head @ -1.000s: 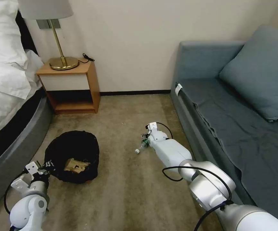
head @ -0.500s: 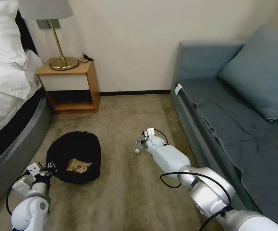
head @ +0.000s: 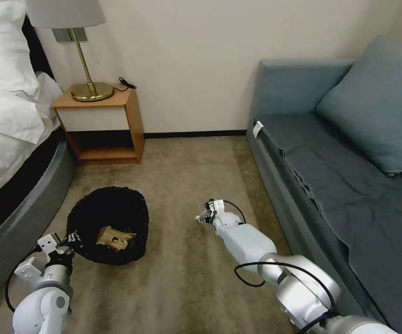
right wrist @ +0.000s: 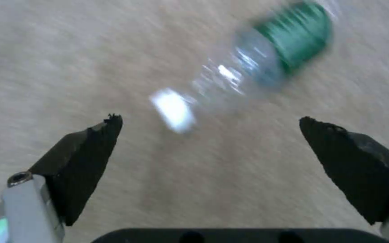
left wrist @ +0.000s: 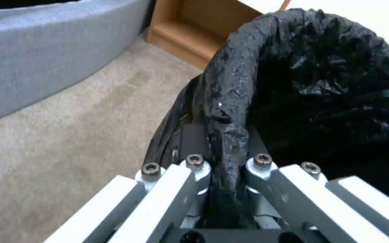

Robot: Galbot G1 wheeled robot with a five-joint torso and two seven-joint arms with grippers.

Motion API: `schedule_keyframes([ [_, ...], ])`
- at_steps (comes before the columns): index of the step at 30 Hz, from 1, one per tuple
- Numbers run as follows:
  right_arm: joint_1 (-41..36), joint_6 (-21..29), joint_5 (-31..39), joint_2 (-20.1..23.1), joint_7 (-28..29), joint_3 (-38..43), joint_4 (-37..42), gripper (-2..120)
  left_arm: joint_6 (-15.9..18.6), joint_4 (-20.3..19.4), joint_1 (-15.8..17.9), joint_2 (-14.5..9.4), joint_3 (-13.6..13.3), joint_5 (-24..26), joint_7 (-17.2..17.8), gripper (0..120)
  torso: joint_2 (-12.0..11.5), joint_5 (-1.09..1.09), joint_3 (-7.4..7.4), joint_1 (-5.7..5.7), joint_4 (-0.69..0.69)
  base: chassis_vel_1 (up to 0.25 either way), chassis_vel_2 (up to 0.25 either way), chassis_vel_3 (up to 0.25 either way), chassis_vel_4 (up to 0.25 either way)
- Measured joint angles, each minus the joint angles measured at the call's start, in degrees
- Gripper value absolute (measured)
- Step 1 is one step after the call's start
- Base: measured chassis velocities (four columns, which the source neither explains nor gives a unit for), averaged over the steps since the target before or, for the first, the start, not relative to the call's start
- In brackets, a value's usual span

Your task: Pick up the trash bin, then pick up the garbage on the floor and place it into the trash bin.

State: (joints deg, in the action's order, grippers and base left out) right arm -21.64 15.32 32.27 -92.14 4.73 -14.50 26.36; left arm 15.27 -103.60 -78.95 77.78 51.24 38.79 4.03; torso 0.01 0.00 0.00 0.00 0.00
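Left tool point(left wrist: 224, 168): still clamped on trash bin point(head: 108, 225) rim.
Right tool point(right wrist: 210, 135): spread open, has moved down; bottle point(right wrist: 253, 67) ungrasped at 12 o'clock.

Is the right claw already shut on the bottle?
No. The right claw is open, and the bottle lies on the carpet beyond its tips.

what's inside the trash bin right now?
A tan paper wad lies in the trash bin. Anything under it, or low against the near wall, is hidden by the black liner. The left gripper clamps the rim.
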Motion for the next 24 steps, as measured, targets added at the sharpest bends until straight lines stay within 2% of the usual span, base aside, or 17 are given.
schedule_keyframes([
  [2, -0.9, -1.1, -0.3, 0.0, -0.3, -1.5, 2.5, 100, 0.1, 2.0, 1.3, -1.2, 0.0, 0.9, 0.0, 4, 0.0, 0.00, 0.01, 0.00, 0.00, 0.000, 0.000, 0.000, 0.000],
  [4, -1.3, -1.6, -0.5, 0.0, -0.3, -1.7, 3.4, 100, 0.1, 2.4, 1.5, -1.3, 0.0, 1.0, 0.0, 4, 0.0, 0.00, 0.00, 0.00, 0.00, 0.000, 0.000, 0.000, 0.000],
  [6, -2.6, -5.5, -3.7, 0.0, -0.8, -1.5, 6.5, 100, 0.1, 3.0, 1.7, -0.7, -0.3, 0.6, 0.0, 4, 0.0, 0.01, 0.00, 0.00, 0.03, 0.000, 0.000, 0.000, 0.000],
  [8, -2.7, -6.5, -4.7, 0.0, -0.9, -1.2, 6.9, 100, 0.1, 3.0, 1.7, -0.5, -0.3, 0.5, 0.0, 4, 0.0, 0.00, 0.00, 0.00, 0.02, 0.000, 0.000, 0.000, 0.000],
  [12, -3.5, -12.0, -9.4, 0.0, -1.9, -0.5, 10.2, 100, 0.1, 2.9, 1.2, 0.6, -0.2, 0.0, -0.4, 4, 0.0, -0.02, 0.00, 0.00, -0.01, 0.000, 0.000, 0.000, 0.000],
  [14, -3.5, -12.0, -9.4, 0.0, -1.9, -0.5, 10.2, 100, 0.1, 2.9, 1.2, 0.6, -0.2, 0.0, -0.4, 4, 0.0, -0.02, 0.00, 0.00, -0.01, 0.000, 0.000, 0.000, 0.000],
  [18, -5.3, -14.4, -9.9, 0.2, -1.9, -2.2, 15.4, 100, 0.1, 2.5, 0.9, 1.1, 0.3, 0.0, -0.5, 4, 0.0, 0.00, 0.01, 0.00, 0.03, 0.000, 0.000, 0.000, 0.000],
  [23, -7.5, -16.1, -10.8, 4.4, -0.7, -2.7, 22.7, 100, 0.1, 2.2, 1.2, 1.1, 0.8, 0.1, -0.3, 4, 0.0, 0.00, 0.00, 0.00, 0.02, 0.000, 0.000, 0.000, 0.000],
  [24, -8.9, -16.8, -11.6, 7.7, 0.2, -1.7, 27.2, 100, 0.3, 2.2, 1.7, 0.8, 1.0, 0.2, -0.2, 4, 0.0, 0.01, 0.00, 0.00, 0.00, 0.000, 0.000, 0.000, 0.000],
])
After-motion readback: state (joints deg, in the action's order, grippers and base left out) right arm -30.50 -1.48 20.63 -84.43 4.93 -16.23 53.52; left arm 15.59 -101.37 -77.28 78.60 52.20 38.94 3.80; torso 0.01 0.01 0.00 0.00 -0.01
